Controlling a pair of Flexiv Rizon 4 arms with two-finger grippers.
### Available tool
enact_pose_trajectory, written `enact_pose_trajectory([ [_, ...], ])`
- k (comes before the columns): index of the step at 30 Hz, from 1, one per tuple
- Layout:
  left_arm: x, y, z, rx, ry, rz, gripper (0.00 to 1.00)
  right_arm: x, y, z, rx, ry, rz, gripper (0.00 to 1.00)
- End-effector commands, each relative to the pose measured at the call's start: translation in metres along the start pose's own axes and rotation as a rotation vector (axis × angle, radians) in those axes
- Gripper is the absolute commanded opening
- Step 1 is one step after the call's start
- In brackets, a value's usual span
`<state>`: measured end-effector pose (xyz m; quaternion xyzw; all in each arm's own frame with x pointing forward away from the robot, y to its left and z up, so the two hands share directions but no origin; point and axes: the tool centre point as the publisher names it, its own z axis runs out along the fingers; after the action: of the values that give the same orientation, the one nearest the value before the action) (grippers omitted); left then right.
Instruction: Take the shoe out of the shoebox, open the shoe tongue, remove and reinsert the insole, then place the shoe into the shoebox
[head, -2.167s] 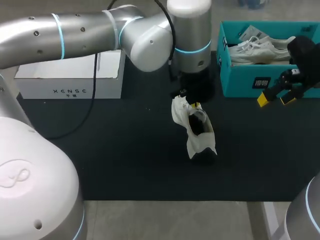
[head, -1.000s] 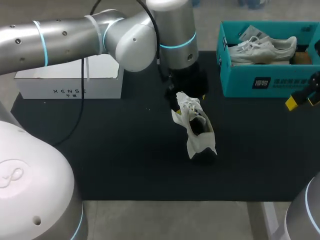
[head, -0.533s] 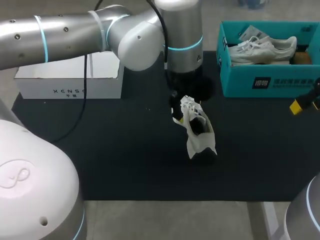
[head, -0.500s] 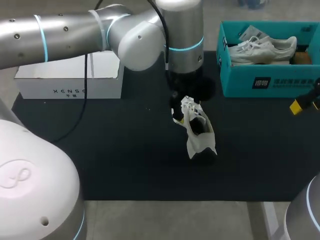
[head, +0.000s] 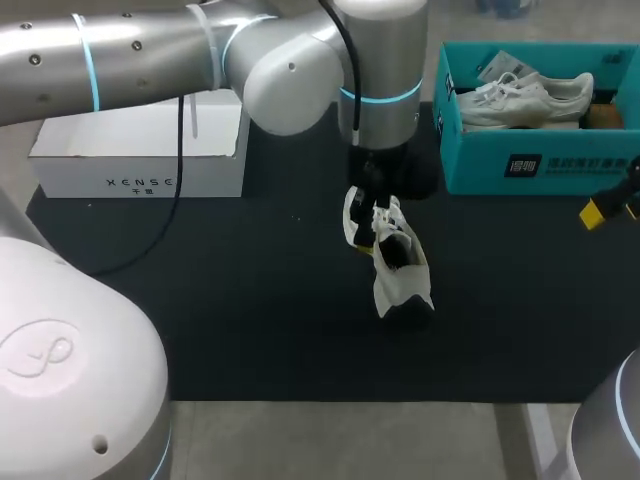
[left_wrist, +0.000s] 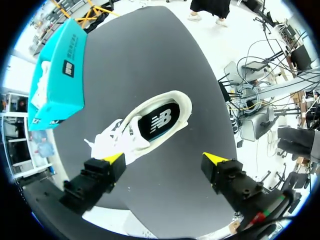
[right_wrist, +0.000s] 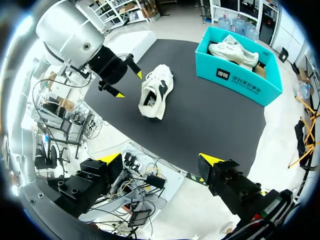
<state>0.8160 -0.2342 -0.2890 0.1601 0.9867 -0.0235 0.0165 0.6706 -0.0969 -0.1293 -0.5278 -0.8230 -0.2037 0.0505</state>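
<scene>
Fingers of the left gripper (left_wrist: 165, 159) stand spread wide and hold nothing. One yellow tip sits just beside the laced front end of the shoe (left_wrist: 145, 127) — whether it touches there I cannot tell. The other tip hangs over the mat, well apart from the shoe's side.

The shoe lies near the middle of the black table (head: 250, 300) with its mouth facing up. Its heel points toward the near edge and its front end toward the far edge, under the gripper. The dark insole (left_wrist: 159, 121) shows inside the mouth.

The right gripper (right_wrist: 160, 160) has its fingers spread wide as well, with nothing between them. In the head view it hangs at the table's right edge, just in front of the shoebox (head: 520, 165) and well apart from the shoe.

The teal shoebox stands open at the far right corner, with a second shoe (head: 520, 100) lying in it. A white box (head: 140, 165) stands along the far left edge, and the left arm (head: 200, 60) crosses above it.

A strip of mat separates the shoe from the shoebox's front wall. Wider stretches of mat run from the shoe to the left edge and to the near edge.
</scene>
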Motion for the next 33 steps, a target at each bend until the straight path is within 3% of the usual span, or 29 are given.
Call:
enact_pose_trajectory([
  [1,0.005,-0.004,-0.002,-0.018,0.006,-0.026,1.00,-0.001,0.002,0.001,0.005,0.000,0.001,1.00],
  [8,0.021,-0.013,0.000,-0.038,0.051,-0.255,1.00,-0.001,0.002,0.001,0.005,0.000,0.001,1.00],
  [19,0.052,-0.045,0.015,-0.036,0.065,-0.356,1.00,-0.001,0.002,0.001,0.005,0.000,0.001,1.00],
  [33,0.047,-0.061,0.054,-0.039,0.115,-0.375,1.00,-0.001,0.002,0.001,0.005,0.000,0.001,1.00],
])
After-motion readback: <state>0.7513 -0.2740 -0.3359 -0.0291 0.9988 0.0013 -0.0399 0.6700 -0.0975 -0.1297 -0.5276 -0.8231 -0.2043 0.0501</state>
